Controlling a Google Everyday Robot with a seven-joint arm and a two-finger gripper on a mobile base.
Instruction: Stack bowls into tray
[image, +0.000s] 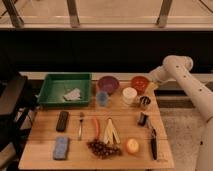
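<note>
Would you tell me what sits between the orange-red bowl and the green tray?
The purple-maroon bowl, in the camera view; the gripper is by the orange-red bowl.

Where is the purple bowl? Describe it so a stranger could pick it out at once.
Start at the green tray, back left on the wooden table. Just right of it sits the purple bowl, dull maroon. The orange-red bowl farther right, with the gripper beside it, is brighter.
</note>
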